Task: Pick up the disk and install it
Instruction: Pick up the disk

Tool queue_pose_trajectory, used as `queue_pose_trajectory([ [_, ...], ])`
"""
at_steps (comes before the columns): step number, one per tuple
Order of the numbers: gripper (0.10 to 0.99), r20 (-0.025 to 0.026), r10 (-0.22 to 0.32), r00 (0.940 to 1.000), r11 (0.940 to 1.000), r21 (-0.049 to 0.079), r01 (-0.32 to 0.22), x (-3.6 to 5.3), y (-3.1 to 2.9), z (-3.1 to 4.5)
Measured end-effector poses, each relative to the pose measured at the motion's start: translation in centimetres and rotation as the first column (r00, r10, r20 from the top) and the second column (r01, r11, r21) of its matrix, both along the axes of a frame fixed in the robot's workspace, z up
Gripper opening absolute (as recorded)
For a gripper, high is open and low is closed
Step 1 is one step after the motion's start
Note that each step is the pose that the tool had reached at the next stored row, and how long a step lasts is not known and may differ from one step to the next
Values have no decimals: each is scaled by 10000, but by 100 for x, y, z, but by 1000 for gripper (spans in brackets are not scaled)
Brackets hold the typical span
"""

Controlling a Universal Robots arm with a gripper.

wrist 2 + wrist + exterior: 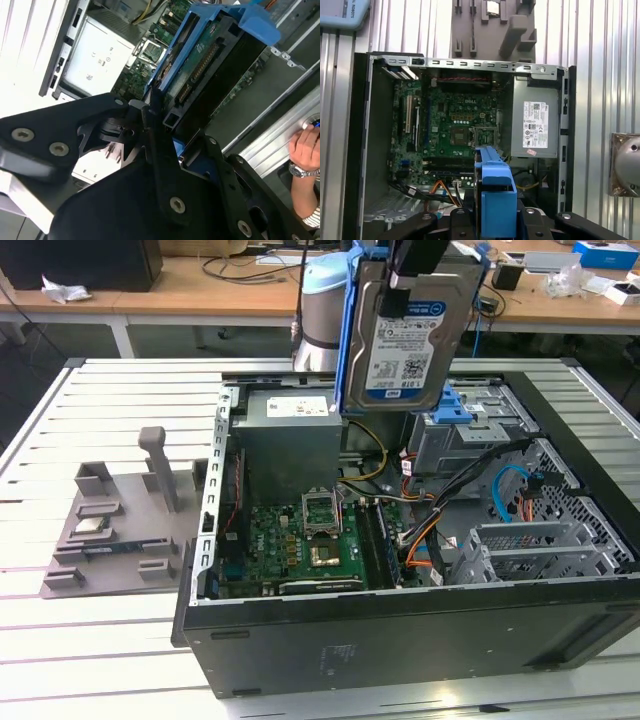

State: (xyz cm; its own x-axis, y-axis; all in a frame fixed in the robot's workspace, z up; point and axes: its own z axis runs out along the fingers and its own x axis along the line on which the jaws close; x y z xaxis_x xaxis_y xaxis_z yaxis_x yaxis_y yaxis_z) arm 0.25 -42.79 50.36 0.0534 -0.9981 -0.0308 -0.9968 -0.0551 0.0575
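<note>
The disk, a silver drive with a blue-and-white label in a bright blue bracket, hangs upright in the air above the open computer case. My gripper is shut on its upper edge. In the second wrist view the black fingers clamp the bracket's end, and the disk points down toward the case. The first wrist view shows the blue bracket edge-on between the gripper's arms, over the motherboard. Below and behind the disk sits the drive bay with a blue latch.
A grey moulded stand lies on the slatted table at the exterior view's left of the case. Inside the case are the power supply, the motherboard, loose cables and a metal cage. A person's hand rests near the case's edge.
</note>
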Motion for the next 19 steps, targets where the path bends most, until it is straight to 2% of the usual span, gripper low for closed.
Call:
queue_pose_trajectory([
  [2,369,-1,-1,10000,10000,-2,1,1,-69,0],
  [4,369,0,0,10000,10000,-1,0,2,-171,0],
  [5,369,0,0,10000,10000,0,0,3,-262,-1],
  [6,369,0,0,10000,10000,-1,0,3,-306,-1],
  [12,369,0,0,10000,10000,-2,0,5,-496,-1],
  [17,369,0,0,10000,10000,-6,0,6,-678,-1],
  [19,369,0,-1,10000,10000,-8,1,6,-796,-1],
])
